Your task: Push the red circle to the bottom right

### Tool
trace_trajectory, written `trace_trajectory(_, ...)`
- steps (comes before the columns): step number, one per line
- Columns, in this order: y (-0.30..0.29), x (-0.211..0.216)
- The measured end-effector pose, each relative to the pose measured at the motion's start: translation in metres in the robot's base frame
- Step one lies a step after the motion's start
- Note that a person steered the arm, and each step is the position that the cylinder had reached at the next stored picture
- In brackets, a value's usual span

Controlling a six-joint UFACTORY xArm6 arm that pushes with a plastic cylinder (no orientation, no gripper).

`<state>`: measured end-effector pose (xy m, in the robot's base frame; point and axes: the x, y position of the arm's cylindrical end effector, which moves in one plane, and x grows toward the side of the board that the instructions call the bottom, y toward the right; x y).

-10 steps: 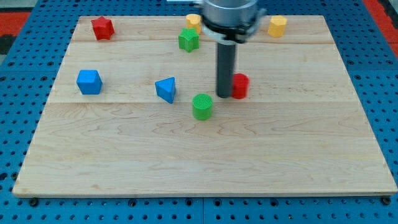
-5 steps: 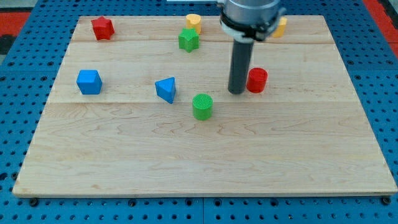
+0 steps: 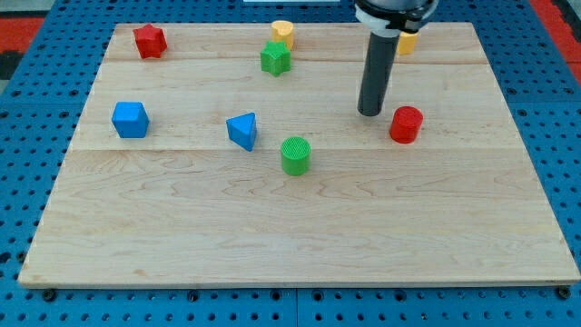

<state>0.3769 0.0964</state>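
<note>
Sitting mid-table (image 3: pixel 508 227), the red circle (image 3: pixel 406 124) is far from its bottom-right goal; my tip (image 3: pixel 369 113) stands just up-left of it, apart; no claw exists.

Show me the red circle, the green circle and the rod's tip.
red circle (image 3: pixel 406 124): camera view, its front side.
green circle (image 3: pixel 295 155): camera view, its front side.
my tip (image 3: pixel 369 113): camera view, rod's lower end.

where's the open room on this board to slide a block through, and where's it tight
Widest bare wood: the whole strip along the view's bottom, below the green circle and red circle. Also free: the view's right edge beside the red circle. Tight: the top middle, where the green star, yellow blocks and my tip bunch up.
</note>
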Motion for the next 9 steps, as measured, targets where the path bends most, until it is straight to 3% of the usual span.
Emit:
trace_trajectory(1,0.003,-0.001)
trace_trajectory(2,0.049,0.039)
trace_trajectory(3,0.045,0.003)
trace_trajectory(4,0.079,0.027)
trace_trajectory(5,0.081,0.091)
trace_trajectory(8,0.024,0.075)
trace_trajectory(9,0.071,0.093)
